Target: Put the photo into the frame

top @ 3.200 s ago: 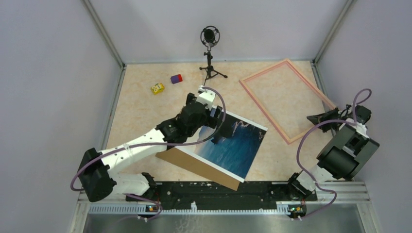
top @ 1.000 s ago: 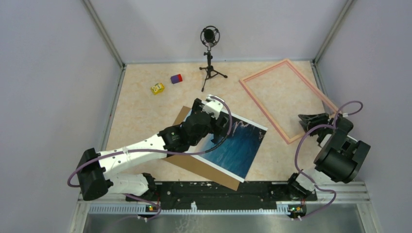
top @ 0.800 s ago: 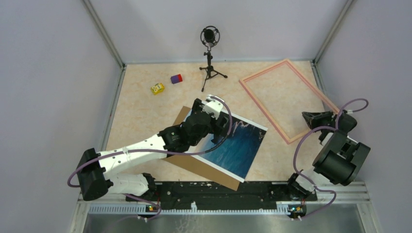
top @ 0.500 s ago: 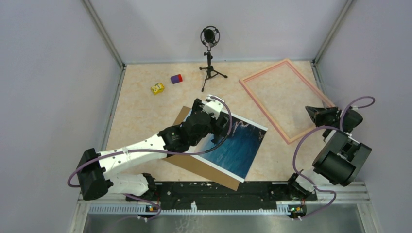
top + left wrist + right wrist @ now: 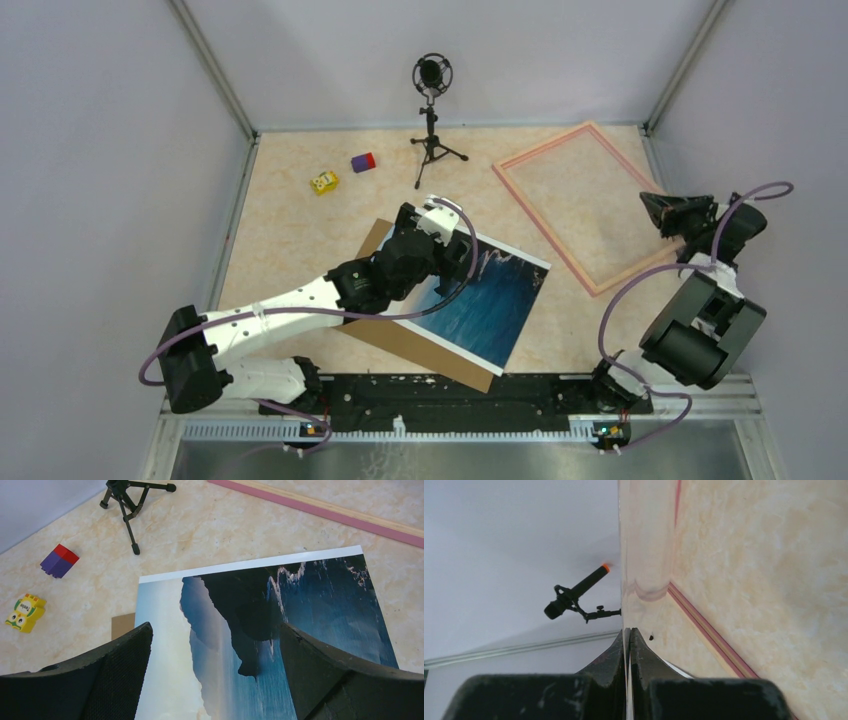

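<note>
The photo (image 5: 490,300), a dark cliff over blue sea, lies flat mid-table on a brown backing board (image 5: 420,352). It shows large in the left wrist view (image 5: 280,615). My left gripper (image 5: 415,240) hovers well above the photo's pale sky end, open and empty (image 5: 215,630). The pink frame (image 5: 560,150) lies flat at the back right. It shows as a pink strip in the left wrist view (image 5: 320,512) and the right wrist view (image 5: 709,630). My right gripper (image 5: 652,203) is at the frame's right side, shut (image 5: 628,630) on a thin clear sheet (image 5: 639,580) seen almost edge-on.
A microphone on a small black tripod (image 5: 432,110) stands at the back centre. A yellow toy block (image 5: 323,182) and a red-and-purple block (image 5: 363,162) lie at the back left. Grey walls close in the table on three sides.
My right gripper has swung from the frame's near corner back along its right side, staying shut. My left gripper moved over the photo earlier and has held still for the last second.
</note>
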`<state>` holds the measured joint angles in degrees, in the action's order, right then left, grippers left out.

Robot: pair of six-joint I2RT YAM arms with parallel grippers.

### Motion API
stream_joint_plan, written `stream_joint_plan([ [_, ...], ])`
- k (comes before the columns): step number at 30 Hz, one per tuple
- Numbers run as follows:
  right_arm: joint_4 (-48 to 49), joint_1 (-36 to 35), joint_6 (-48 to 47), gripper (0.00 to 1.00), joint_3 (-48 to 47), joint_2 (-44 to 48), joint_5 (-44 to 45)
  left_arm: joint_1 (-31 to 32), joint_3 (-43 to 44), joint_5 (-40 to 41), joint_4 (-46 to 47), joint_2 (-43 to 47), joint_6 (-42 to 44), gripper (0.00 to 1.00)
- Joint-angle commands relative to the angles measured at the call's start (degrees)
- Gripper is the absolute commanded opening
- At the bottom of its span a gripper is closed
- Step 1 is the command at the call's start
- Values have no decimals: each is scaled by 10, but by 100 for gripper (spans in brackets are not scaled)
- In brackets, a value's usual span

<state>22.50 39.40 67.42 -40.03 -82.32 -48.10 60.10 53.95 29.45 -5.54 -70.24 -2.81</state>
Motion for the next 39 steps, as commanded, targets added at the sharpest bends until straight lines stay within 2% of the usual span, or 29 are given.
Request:
stream_joint_plan([
  [1,-64,-31,-5,0,-106,41,3,1,2,8,28,5,4,99],
  [8,-162,-93,-4,0,-249,32,39,-2,3,10,28,7,7,99],
  [15,-149,-154,35,0,-360,-34,76,-3,3,16,29,11,12,99],
  [23,-194,-203,18,0,-487,-103,95,-7,2,18,31,9,13,99],
  [27,-173,-203,14,0,-448,-111,102,-9,1,19,31,9,14,99],
  [36,-131,-173,-49,0,-235,-77,107,-9,-2,24,33,10,20,99],
  [39,-136,-155,-76,0,-190,-64,109,-9,-3,29,35,10,24,99],
])
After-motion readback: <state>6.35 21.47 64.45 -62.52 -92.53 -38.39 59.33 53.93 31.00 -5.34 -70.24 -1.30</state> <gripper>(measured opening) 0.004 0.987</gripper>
